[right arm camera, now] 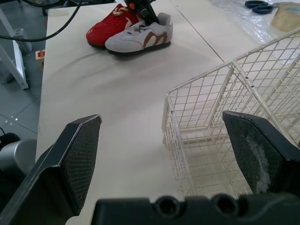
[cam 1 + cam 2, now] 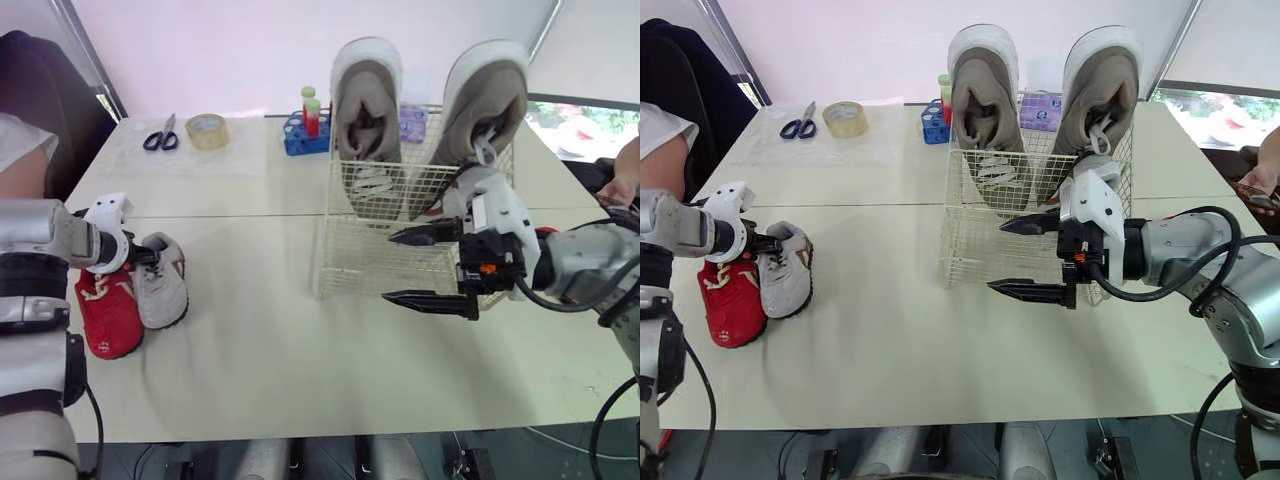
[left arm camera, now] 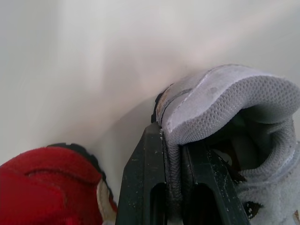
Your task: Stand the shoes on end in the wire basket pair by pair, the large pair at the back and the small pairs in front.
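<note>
Two large grey shoes stand on end along the back of the white wire basket; a small grey shoe stands in front of the right one, and the rest of the basket's front half is bare. On the table's left side a small grey shoe lies flat beside a small red shoe. My left gripper is shut on the grey shoe's heel collar, and the red shoe lies right next to it. My right gripper hovers open at the basket's front right, with nothing between its pads.
Scissors, a tape roll and a blue rack of small bottles sit at the back of the table. A person's hand is at the right edge, and another person sits at the far left.
</note>
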